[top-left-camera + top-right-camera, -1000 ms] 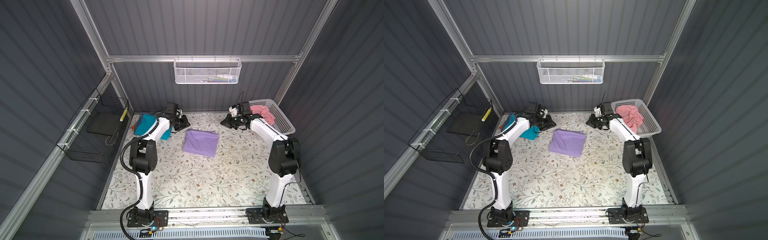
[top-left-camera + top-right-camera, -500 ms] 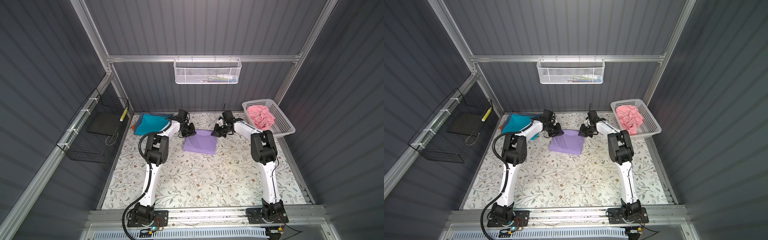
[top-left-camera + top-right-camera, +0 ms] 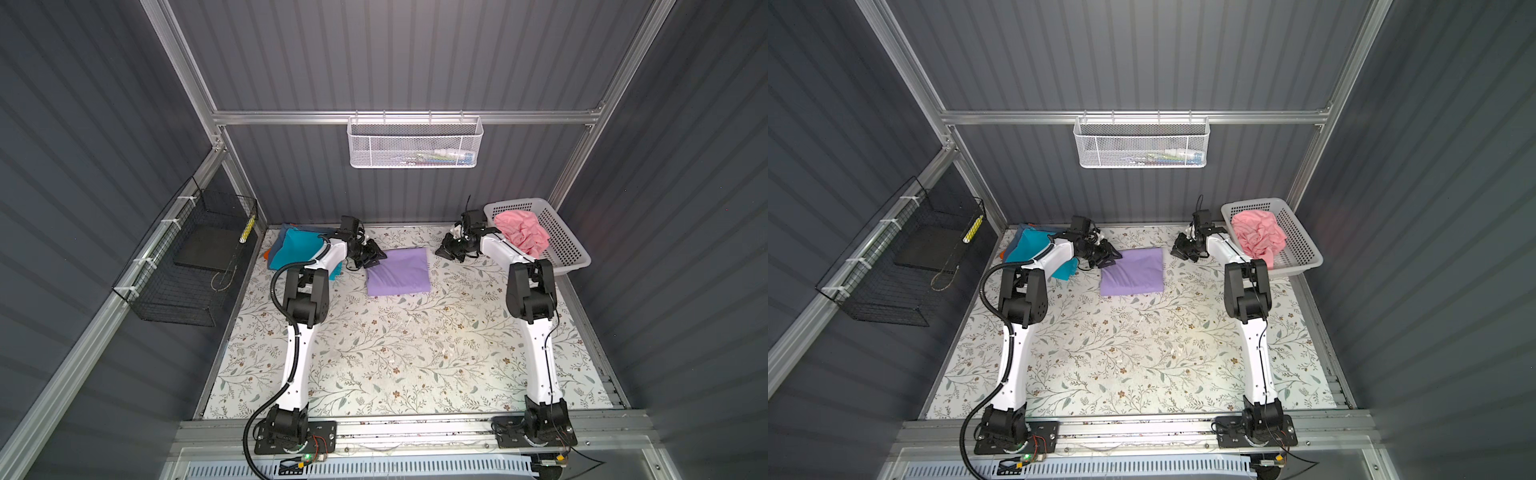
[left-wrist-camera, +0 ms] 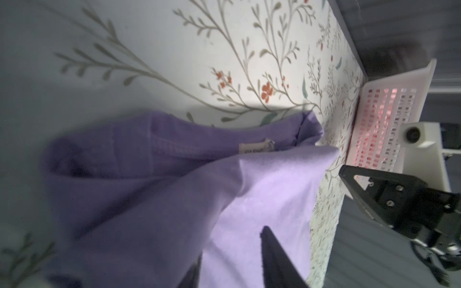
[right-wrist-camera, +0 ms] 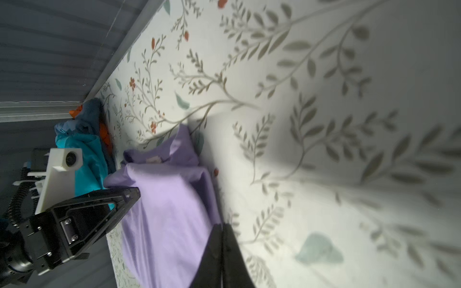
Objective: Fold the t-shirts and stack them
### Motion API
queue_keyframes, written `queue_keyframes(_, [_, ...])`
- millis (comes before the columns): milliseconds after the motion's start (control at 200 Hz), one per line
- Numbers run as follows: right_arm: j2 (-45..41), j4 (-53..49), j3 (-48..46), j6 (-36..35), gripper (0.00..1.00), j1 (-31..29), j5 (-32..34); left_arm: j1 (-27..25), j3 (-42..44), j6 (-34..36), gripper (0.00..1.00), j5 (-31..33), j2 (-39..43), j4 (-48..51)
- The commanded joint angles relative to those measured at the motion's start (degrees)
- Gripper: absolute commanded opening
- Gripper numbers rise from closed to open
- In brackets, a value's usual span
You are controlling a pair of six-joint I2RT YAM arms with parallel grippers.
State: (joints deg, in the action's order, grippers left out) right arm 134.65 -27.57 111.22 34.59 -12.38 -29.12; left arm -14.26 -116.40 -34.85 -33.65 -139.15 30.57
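Right fingers (image 5: 229, 256) pressed together | lavender t-shirt (image 3: 399, 272) neck label (image 4: 257, 149): wrist views only

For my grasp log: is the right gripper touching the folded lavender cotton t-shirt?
Apart: both top views show floral tabletop between right gripper and lavender t-shirt.

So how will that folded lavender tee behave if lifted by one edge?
The tee is likely floppy: its layers sag and gape in the left wrist view, so the fold would probably fall open. It looks thin, so probably light. Pushed, its rumpled edge may bunch rather than slide.
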Motion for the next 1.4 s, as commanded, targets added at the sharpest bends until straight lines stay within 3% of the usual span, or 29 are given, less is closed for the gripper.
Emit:
queue_keyframes(0, [-10.4,1.4,-7.6,-4.2,0.17,-3.6,4.3,-0.2,5.9,2.1,0.6,-0.9,10.2,-0.5])
queue_keyframes(85, [-15.1,1.3,-14.7,-4.7,0.28,-5.0,7.2,-0.2,11.4,3.8,0.71,0.8,15.7,0.4])
queue_keyframes(150, [-17.2,1.1,-19.2,-4.3,0.33,-5.9,7.1,-0.2,16.4,4.7,0.71,2.0,19.5,0.6])
queue_keyframes(265, [-17.6,0.9,-23.2,-4.5,0.41,-7.3,7.0,-0.4,26.1,4.7,0.5,3.9,24.7,-0.6])
queue_keyframes(400, [-15.6,-0.6,-23.7,-4.1,0.52,-8.4,6.5,-0.5,34.6,5.0,0.5,6.2,27.8,-1.4])
queue_keyframes(665, [-13.2,1.0,-24.0,-2.1,0.51,-8.5,5.6,-1.6,44.1,3.8,0.71,5.3,27.4,-6.6])
queue_keyframes(991, [-10.7,3.1,-26.0,-0.1,0.43,-8.5,4.1,-1.6,44.8,1.6,0.7,3.7,23.6,-12.6])
queue_keyframes(1071, [-10.4,3.2,-26.3,0.0,0.39,-8.5,4.2,-1.6,44.5,0.8,0.56,2.6,22.4,-14.2])
queue_keyframes(1156, [-10.3,3.4,-26.6,0.1,0.3,-8.4,4.7,-1.6,44.5,0.2,0.18,2.3,21.7,-14.6])
queue_keyframes(1206, [-10.5,3.7,-26.9,0.2,0.18,-8.1,5.4,-1.4,44.5,0.2,0.04,3.1,21.8,-13.9])
queue_keyframes(1316, [-11.2,3.8,-27.4,0.5,0.0,-6.6,6.0,-0.5,44.9,1.5,0.0,4.4,22.9,-12.0])
queue_keyframes(1396, [-12.1,3.4,-27.8,0.7,0.0,-4.9,6.1,0.2,45.3,2.6,0.0,5.4,23.9,-10.2])
